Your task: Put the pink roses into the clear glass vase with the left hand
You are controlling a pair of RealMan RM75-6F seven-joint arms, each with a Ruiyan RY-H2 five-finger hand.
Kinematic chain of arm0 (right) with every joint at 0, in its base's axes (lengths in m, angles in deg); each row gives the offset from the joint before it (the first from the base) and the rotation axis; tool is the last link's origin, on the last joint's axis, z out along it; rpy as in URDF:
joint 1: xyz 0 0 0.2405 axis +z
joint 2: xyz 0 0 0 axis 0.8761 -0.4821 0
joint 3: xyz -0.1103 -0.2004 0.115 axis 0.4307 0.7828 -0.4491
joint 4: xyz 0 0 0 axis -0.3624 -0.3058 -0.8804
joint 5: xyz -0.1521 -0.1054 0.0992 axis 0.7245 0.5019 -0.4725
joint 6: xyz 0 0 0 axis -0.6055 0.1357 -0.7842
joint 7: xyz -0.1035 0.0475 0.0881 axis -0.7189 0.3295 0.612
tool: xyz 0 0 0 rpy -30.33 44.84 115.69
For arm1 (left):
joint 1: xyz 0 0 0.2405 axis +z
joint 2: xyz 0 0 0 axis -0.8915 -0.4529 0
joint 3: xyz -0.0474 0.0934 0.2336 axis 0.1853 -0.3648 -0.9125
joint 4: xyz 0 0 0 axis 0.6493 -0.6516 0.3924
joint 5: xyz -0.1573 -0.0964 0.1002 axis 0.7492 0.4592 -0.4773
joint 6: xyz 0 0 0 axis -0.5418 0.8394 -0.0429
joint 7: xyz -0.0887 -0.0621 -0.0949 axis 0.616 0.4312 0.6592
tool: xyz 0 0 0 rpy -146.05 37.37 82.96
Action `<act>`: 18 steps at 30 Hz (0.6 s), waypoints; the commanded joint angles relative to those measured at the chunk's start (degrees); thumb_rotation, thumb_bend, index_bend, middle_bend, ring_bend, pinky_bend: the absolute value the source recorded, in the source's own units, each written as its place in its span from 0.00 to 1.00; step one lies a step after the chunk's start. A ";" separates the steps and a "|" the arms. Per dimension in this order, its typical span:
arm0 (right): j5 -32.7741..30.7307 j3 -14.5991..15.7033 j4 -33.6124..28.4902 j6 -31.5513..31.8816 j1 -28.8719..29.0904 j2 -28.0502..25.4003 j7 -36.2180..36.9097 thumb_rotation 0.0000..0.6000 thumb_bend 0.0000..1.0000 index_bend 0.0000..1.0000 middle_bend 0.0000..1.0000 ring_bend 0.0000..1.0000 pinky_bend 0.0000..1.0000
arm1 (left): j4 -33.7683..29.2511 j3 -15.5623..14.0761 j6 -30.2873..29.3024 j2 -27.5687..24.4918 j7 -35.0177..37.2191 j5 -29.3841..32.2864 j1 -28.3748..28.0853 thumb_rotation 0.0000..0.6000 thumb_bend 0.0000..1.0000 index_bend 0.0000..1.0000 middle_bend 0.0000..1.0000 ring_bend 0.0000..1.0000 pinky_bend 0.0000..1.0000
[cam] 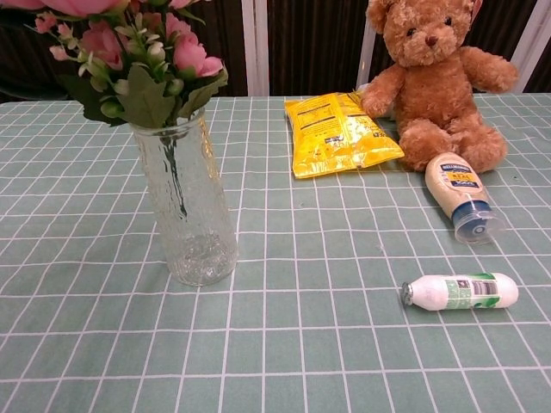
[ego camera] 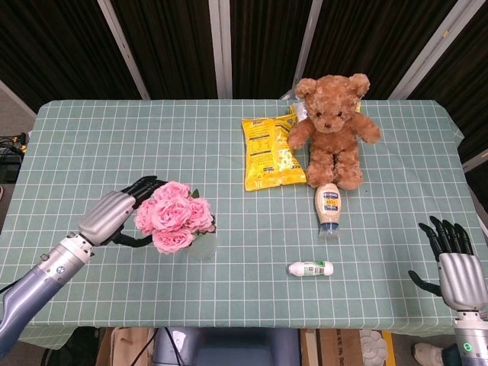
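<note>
The pink roses [ego camera: 174,216] stand in the clear glass vase [cam: 185,206], stems inside it, blooms [cam: 129,52] leaning left over the rim. Only a sliver of the vase [ego camera: 203,245] shows under the blooms in the head view. My left hand [ego camera: 114,217] is just left of the blooms, fingers apart and curved toward them, holding nothing; the chest view shows only a dark bit of it at the left edge. My right hand [ego camera: 455,263] hangs at the table's near right corner, fingers spread and empty.
A brown teddy bear [ego camera: 332,126] sits at the back right beside a yellow snack bag [ego camera: 269,152]. A mayonnaise bottle [ego camera: 328,206] lies in front of the bear, and a small white bottle [ego camera: 310,268] lies near the front edge.
</note>
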 commanded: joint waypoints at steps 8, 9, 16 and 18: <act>0.30 0.16 -0.20 0.05 -0.05 -0.08 0.03 1.00 0.19 0.15 0.07 0.04 0.00 | -15.00 -7.23 -20.39 -2.53 -46.89 9.81 8.34 1.00 0.34 0.11 0.11 0.04 0.20; 0.44 0.20 -0.21 0.04 -0.03 -0.12 0.10 1.00 0.19 0.15 0.07 0.04 0.00 | -14.56 -8.30 -22.95 -1.57 -47.97 8.03 10.19 1.00 0.34 0.12 0.11 0.04 0.21; 2.82 1.01 0.39 0.15 0.25 -0.67 0.54 1.00 0.19 0.15 0.07 0.04 0.00 | -1.78 -15.66 -37.25 7.07 -40.77 -4.87 23.68 1.00 0.34 0.13 0.11 0.04 0.22; 3.65 1.14 0.67 0.56 0.28 -0.66 0.88 1.00 0.19 0.15 0.07 0.04 0.00 | 2.59 -16.41 -38.88 8.55 -35.66 -5.87 25.81 1.00 0.34 0.13 0.11 0.04 0.22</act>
